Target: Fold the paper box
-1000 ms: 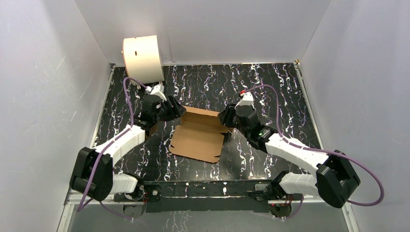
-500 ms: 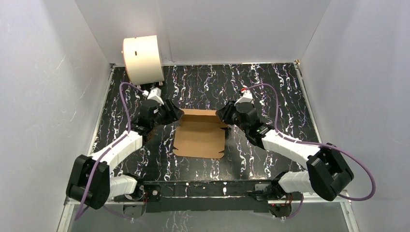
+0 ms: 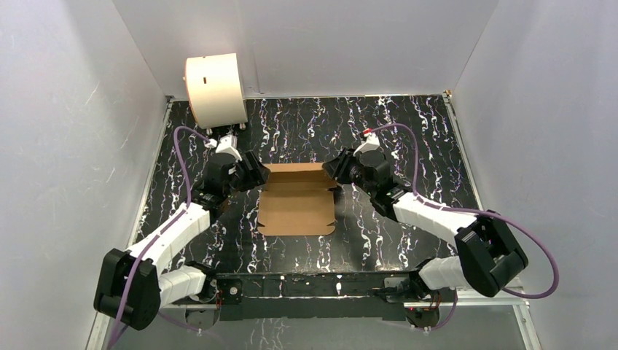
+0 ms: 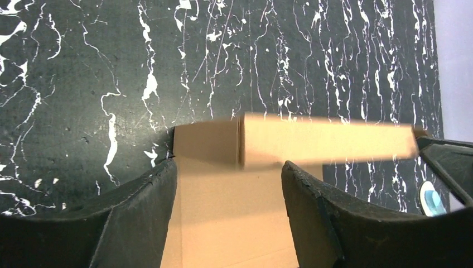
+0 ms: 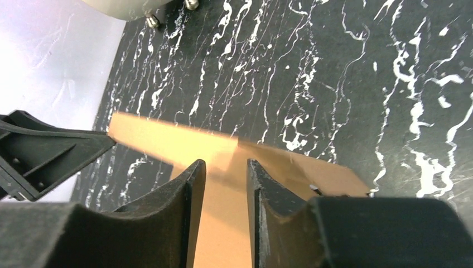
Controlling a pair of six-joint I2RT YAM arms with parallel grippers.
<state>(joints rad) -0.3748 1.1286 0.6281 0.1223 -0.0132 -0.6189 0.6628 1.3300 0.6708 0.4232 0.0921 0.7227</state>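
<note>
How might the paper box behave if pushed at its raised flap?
The paper box is thin, flat cardboard, so probably light and apt to slide on the table. Its raised flap likely hinges at its crease, not stiff.

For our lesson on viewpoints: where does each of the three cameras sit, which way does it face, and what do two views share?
Top external: above and behind, looking down on the table, the paper box and both whole arms.
Left wrist: on the left arm, looking between its own fingers across the box toward the right gripper.
Right wrist: mirrored, looking between its own fingers toward the left gripper.
Shared: both wrist views show the box's same long flap.
</note>
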